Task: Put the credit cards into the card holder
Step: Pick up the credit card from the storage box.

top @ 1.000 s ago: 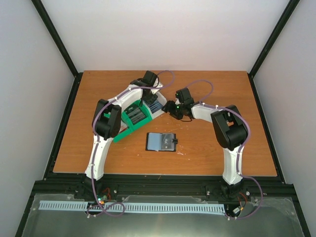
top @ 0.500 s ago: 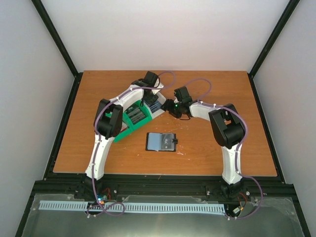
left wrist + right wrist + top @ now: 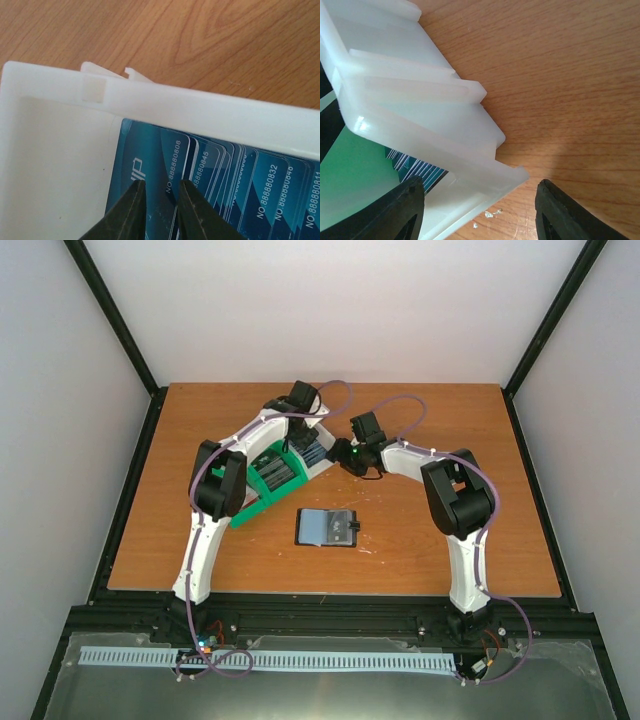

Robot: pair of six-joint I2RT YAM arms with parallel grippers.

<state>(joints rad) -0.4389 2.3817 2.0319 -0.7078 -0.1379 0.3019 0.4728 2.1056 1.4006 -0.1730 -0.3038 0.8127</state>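
Note:
The black card holder (image 3: 327,527) lies open on the table, grey-blue sleeves up, away from both grippers. A stack of blue credit cards (image 3: 260,200) stands in the white end compartment of the bin (image 3: 200,107); the stack also shows from above (image 3: 311,454). My left gripper (image 3: 161,202) is down inside that compartment with its jaws a narrow gap apart over the frontmost blue card. It shows in the top view (image 3: 297,448). My right gripper (image 3: 480,212) is wide open, its jaws straddling the bin's white corner (image 3: 485,165). It is beside the bin in the top view (image 3: 342,456).
The green and white three-compartment bin (image 3: 262,485) sits at an angle left of centre on the wooden table (image 3: 430,550). Small white flecks (image 3: 492,214) lie on the wood by the bin's corner. Black frame rails border the table.
My right gripper has moved a little left and away, closer to the bin's corner. My left gripper has stayed in the bin.

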